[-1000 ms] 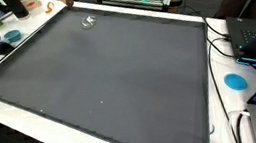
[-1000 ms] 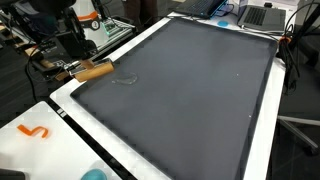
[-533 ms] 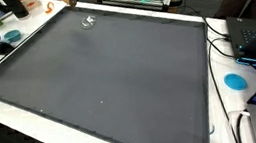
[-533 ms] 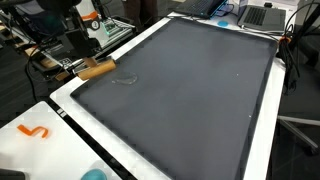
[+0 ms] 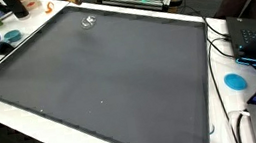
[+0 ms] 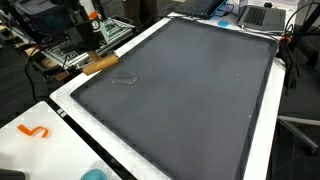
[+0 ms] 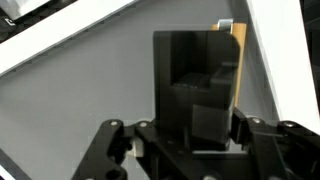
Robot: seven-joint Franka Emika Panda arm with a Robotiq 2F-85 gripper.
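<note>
Evidently the gripper (image 7: 190, 130) clamps a light-brown wooden block (image 7: 195, 60) above the smooth grey mat (image 7: 90, 90).

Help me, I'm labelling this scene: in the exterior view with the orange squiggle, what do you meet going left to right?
orange squiggle → wooden block → small clear item on the mat → laptop

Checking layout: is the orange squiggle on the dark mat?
No, the orange squiggle lies on the white tabletop, apart from the dark mat.
</note>
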